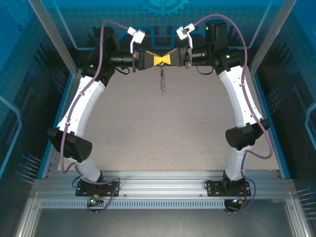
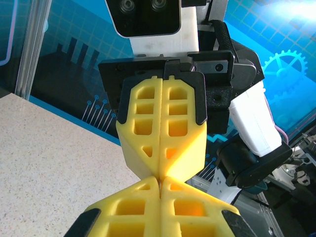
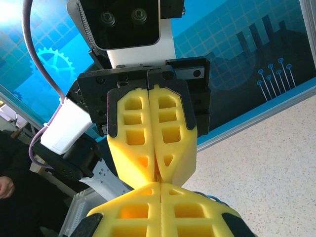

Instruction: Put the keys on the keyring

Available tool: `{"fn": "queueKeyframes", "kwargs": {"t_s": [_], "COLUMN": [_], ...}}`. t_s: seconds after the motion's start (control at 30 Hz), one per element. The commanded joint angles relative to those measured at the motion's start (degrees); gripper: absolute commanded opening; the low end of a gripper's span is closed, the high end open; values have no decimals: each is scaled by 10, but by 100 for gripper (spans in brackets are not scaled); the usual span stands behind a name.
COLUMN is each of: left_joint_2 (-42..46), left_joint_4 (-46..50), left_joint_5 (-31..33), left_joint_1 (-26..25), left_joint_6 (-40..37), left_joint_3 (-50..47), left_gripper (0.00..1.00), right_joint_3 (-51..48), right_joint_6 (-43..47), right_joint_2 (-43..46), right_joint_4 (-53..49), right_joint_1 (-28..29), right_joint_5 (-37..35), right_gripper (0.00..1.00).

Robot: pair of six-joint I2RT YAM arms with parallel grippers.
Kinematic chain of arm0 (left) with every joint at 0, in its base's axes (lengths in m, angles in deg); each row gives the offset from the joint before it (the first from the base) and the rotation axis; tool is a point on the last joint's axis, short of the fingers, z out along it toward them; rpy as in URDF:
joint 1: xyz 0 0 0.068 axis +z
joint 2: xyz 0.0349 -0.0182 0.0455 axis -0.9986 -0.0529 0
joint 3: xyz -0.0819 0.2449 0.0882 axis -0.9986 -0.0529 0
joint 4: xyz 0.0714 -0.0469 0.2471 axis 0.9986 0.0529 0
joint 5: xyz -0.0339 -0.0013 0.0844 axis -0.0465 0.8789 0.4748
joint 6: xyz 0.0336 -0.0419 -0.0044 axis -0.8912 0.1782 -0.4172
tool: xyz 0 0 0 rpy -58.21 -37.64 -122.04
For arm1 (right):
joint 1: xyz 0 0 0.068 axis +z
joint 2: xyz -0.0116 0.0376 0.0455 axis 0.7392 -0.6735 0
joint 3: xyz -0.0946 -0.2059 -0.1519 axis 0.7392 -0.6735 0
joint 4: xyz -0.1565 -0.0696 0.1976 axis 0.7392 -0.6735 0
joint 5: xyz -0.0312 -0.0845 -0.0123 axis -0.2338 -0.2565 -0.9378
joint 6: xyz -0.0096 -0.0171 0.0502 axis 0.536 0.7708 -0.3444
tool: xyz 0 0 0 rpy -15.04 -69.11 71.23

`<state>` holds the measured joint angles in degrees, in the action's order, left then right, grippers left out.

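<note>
Keyring, judged light and stiff, apparently pinched where my left claw (image 1: 158, 59) and right claw (image 1: 166, 59) meet shut, tip to tip above the surface (image 1: 163, 138), limp beaded chain (image 1: 161, 83) dangling beneath; I would hold the loop's flat side, never the chain.

The keyring's thin silvery beaded chain (image 1: 162, 83) hangs straight down in a short line, at the far middle, above the speckled table (image 1: 163, 133).
</note>
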<state>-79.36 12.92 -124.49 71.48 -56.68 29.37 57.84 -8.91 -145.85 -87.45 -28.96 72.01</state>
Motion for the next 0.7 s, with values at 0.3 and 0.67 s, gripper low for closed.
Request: {"fn": "queueKeyframes", "kwargs": {"t_s": [0.3,0.67], "left_joint_2": [72,75], "left_joint_4": [-234,-271], "left_joint_5": [63,101], "left_joint_1": [4,3], "left_joint_6": [122,144], "left_joint_3": [-104,-102], "left_gripper": [0,0], "right_joint_3": [-68,-221], "right_joint_6": [-121,-224], "right_joint_2": [63,135], "right_joint_4": [166,347], "right_joint_1": [-20,-27], "right_joint_5": [-35,-44], "right_gripper": [37,45]}}
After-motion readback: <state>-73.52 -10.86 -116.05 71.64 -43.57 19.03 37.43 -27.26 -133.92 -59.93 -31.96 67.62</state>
